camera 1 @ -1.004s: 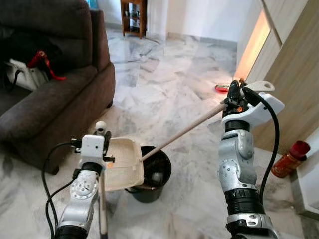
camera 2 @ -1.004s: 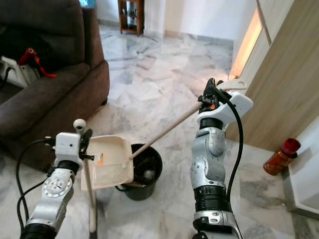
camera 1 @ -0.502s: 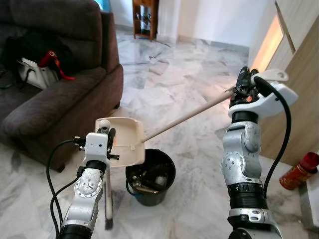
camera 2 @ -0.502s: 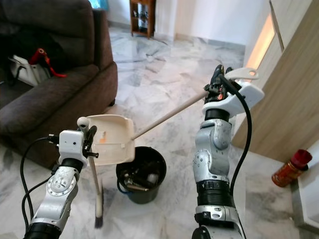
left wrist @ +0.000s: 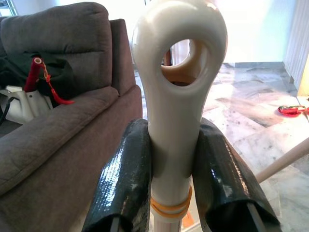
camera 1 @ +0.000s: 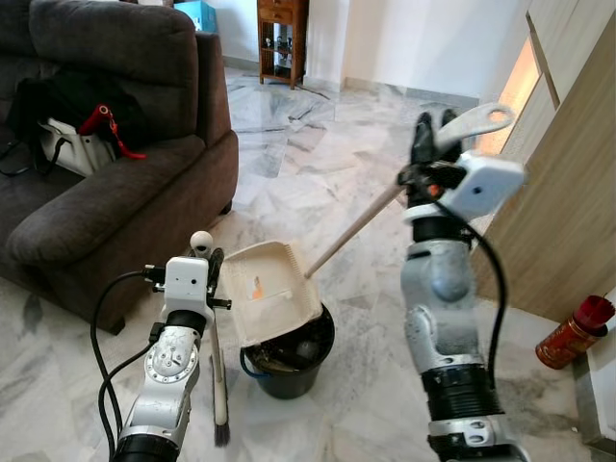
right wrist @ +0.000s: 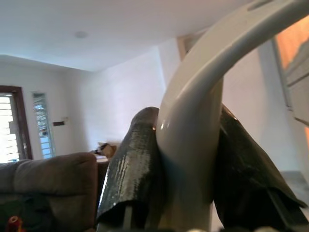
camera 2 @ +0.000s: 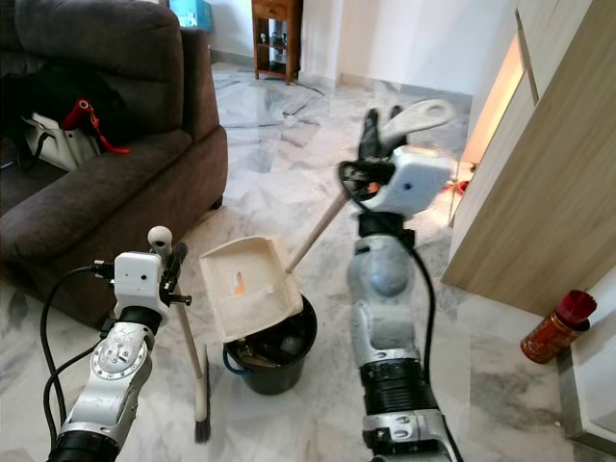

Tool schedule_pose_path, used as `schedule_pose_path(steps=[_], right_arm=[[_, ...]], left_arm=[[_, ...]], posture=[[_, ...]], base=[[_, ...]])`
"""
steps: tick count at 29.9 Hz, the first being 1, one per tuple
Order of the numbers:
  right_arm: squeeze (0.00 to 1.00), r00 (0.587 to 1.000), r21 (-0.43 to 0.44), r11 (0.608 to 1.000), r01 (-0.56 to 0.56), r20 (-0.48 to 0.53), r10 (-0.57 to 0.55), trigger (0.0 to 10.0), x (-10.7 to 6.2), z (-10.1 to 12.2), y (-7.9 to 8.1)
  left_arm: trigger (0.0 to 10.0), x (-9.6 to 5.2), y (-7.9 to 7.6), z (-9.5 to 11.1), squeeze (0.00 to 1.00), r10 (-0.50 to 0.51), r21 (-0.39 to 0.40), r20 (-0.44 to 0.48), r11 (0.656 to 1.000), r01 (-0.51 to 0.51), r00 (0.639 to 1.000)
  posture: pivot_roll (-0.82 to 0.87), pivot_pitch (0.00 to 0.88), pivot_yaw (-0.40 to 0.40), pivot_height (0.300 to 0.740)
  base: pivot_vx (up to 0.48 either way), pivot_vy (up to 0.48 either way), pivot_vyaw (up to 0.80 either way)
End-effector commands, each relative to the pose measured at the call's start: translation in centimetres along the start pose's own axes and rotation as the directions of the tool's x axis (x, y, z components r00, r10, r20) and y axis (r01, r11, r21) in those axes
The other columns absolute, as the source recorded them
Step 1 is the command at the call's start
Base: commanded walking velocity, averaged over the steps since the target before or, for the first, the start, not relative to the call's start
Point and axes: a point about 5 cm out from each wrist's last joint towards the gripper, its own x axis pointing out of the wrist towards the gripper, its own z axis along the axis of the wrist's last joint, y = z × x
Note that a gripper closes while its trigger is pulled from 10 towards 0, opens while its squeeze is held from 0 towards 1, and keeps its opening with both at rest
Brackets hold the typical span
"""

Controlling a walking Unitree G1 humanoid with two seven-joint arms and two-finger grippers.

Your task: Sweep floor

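My left gripper (camera 1: 204, 267) is shut on the cream handle of a short broom (camera 1: 218, 380), whose dark bristles hang just above the floor beside the bin. In the left wrist view the handle's looped end (left wrist: 179, 72) stands between my black fingers (left wrist: 124, 183). Raised at chest height, my right gripper (camera 1: 430, 159) is shut on the looped top of the dustpan's long handle (camera 1: 354, 226). The cream dustpan (camera 1: 274, 303) is tilted steeply, its lower edge inside the black bin (camera 1: 294, 358). A small orange scrap (camera 1: 257, 287) clings to the pan.
A dark brown sofa (camera 1: 106, 192) with a white bag (camera 1: 67, 149) stands at the left. A wooden cabinet wall (camera 1: 577, 183) runs along the right, with a red bottle (camera 1: 568, 334) at its foot. Open marble floor (camera 1: 318, 144) stretches ahead to a small wooden shelf (camera 1: 285, 38).
My right arm has swung the dustpan's handle up to a steeper angle, tipping the pan down into the bin. The broom in my left gripper hangs at about the same height.
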Motion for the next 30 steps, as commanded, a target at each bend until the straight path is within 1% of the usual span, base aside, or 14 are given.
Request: schedule_pose_path(steps=[1, 3, 6, 9, 11, 18, 19, 20, 22, 23, 24, 25, 27, 30], right_arm=[[0.0, 0.992, 0.007, 1.0, -0.027, 0.127, 0.026, 10.0, 0.3, 2.2, 1.2], [0.0, 0.989, -0.01, 0.998, -0.059, 0.135, 0.059, 10.0, -0.2, 2.2, 2.3], [0.0, 0.987, -0.004, 0.996, -0.086, 0.139, 0.086, 10.0, -0.6, 2.1, 3.6], [0.0, 0.983, -0.013, 0.994, -0.107, 0.149, 0.107, 10.0, -0.8, 2.2, 4.2], [0.0, 0.973, -0.05, 0.99, -0.133, 0.183, 0.14, 10.0, -1.0, 2.7, 5.0], [0.0, 0.965, -0.076, 0.987, -0.141, 0.211, 0.154, 10.0, -1.1, 3.1, 5.6], [0.0, 0.962, -0.093, 0.985, -0.146, 0.219, 0.164, 10.0, -1.2, 3.2, 5.7], [0.0, 0.954, -0.132, 0.979, -0.156, 0.238, 0.184, 10.0, -1.4, 3.4, 6.0], [0.0, 0.947, -0.154, 0.974, -0.165, 0.251, 0.2, 10.0, -1.5, 3.6, 6.2], [0.0, 0.941, -0.179, 0.969, -0.173, 0.26, 0.216, 10.0, -1.6, 3.6, 6.4], [0.0, 0.941, -0.179, 0.969, -0.173, 0.26, 0.216, 10.0, -1.6, 3.6, 6.4], [0.0, 0.932, -0.208, 0.959, -0.194, 0.268, 0.246, 10.0, -1.8, 3.7, 6.7], [0.0, 0.891, -0.307, 0.916, -0.258, 0.291, 0.349, 10.0, -2.3, 3.9, 7.7], [0.0, 0.89, -0.3, 0.915, -0.269, 0.286, 0.356, 10.0, -2.5, 3.8, 8.0]], left_arm=[[10.0, 0.3, -0.2, 1.3, 0.0, -0.024, 0.023, 0.068, 0.999, 0.023, 0.997], [10.0, 0.2, -0.3, 1.3, 0.0, -0.03, 0.024, 0.068, 0.999, 0.029, 0.997], [10.0, 0.2, -0.4, 1.3, 0.0, -0.035, 0.027, 0.07, 0.999, 0.033, 0.997], [10.0, 0.2, -0.4, 1.3, 0.0, -0.036, 0.028, 0.07, 0.999, 0.034, 0.997], [10.0, 0.2, -0.4, 1.4, 0.0, -0.038, 0.03, 0.072, 0.999, 0.036, 0.997], [10.0, 0.2, -0.4, 1.4, 0.0, -0.046, 0.034, 0.077, 0.998, 0.044, 0.996], [10.0, 0.2, -0.4, 1.5, 0.0, -0.049, 0.036, 0.077, 0.998, 0.046, 0.996], [10.0, 0.2, -0.4, 1.5, 0.0, -0.051, 0.038, 0.079, 0.998, 0.048, 0.996], [10.0, 0.3, -0.5, 1.5, 0.0, -0.053, 0.039, 0.079, 0.998, 0.05, 0.995], [10.0, 0.3, -0.5, 1.5, 0.0, -0.055, 0.039, 0.08, 0.998, 0.052, 0.995], [10.0, 0.3, -0.5, 1.5, 0.0, -0.055, 0.039, 0.08, 0.998, 0.052, 0.995], [10.0, 0.3, -0.5, 1.5, 0.0, -0.056, 0.038, 0.08, 0.998, 0.053, 0.995], [10.0, 0.3, -0.7, 1.5, 0.0, -0.061, 0.041, 0.08, 0.997, 0.058, 0.995], [10.0, 0.3, -0.7, 1.5, 0.0, -0.063, 0.04, 0.08, 0.997, 0.06, 0.995]], posture=[[0.12, 0.0, -0.029, 0.74], [0.12, 0.0, -0.029, 0.74], [0.12, 0.0, -0.03, 0.74], [0.12, 0.0, -0.03, 0.74], [0.13, 0.0, -0.029, 0.74], [0.12, 0.0, -0.026, 0.74], [0.12, 0.0, -0.027, 0.74], [0.12, 0.0, -0.027, 0.74], [0.12, 0.0, -0.026, 0.74], [0.12, 0.0, -0.026, 0.74], [0.12, 0.0, -0.026, 0.74], [0.12, 0.0, -0.027, 0.74], [0.12, 0.0, -0.028, 0.74], [0.12, 0.0, -0.028, 0.74]], base=[[0.0, 0.0, 0.0], [0.0, 0.0, 0.0], [0.0, 0.0, 0.0], [0.0, 0.0, 0.0], [0.0, 0.0, 0.0], [0.0, 0.0, 0.0], [0.0, 0.0, 0.0], [0.0, 0.0, 0.0], [0.0, 0.0, 0.0], [0.0, 0.0, 0.0], [0.0, 0.0, 0.0], [0.0, 0.0, 0.0], [0.0, 0.0, 0.0], [0.0, 0.0, 0.0]])
